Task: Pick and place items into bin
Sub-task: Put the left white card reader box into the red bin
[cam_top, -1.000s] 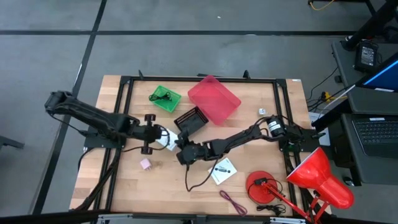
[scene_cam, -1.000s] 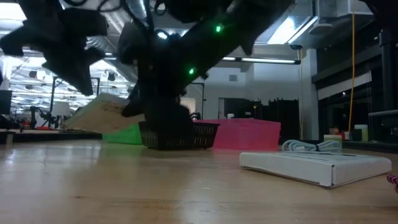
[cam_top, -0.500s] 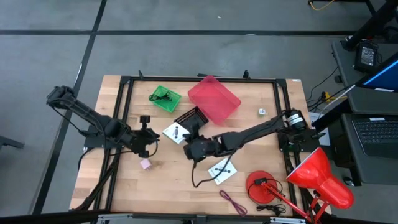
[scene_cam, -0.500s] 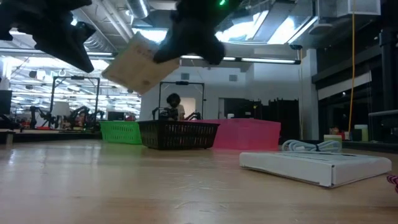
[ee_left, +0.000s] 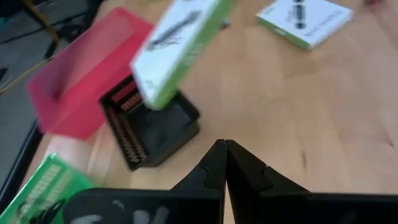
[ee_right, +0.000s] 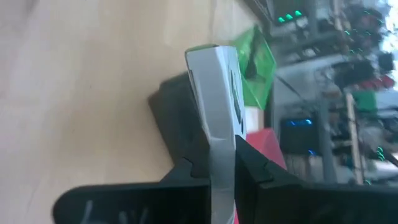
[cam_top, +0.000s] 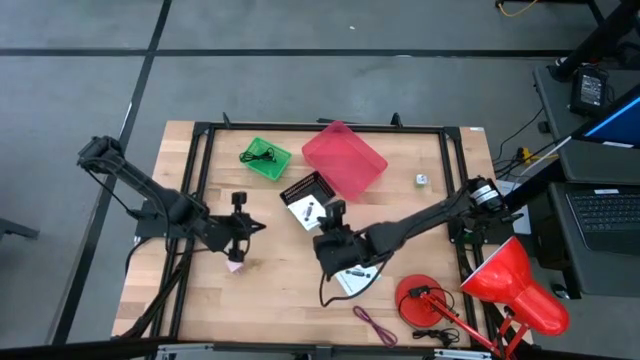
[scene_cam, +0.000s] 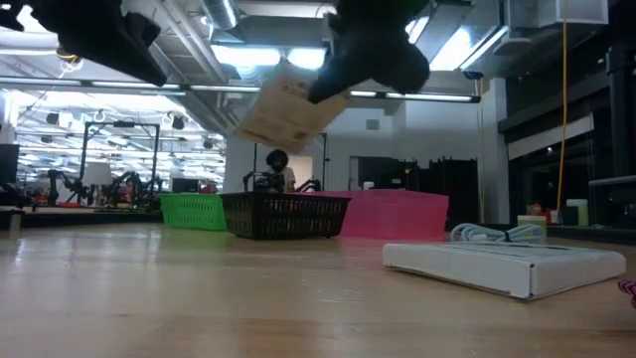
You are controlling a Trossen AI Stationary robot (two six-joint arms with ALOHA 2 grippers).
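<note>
Since the earlier frame, the card has been carried by the clamped right gripper just beside the black bin; the left gripper, shut and empty, is farther.

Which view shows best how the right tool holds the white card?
The right wrist view: the white card stands edge-on, pinched in the right tool. High view shows only its face over the black bin; low view, its underside.
</note>
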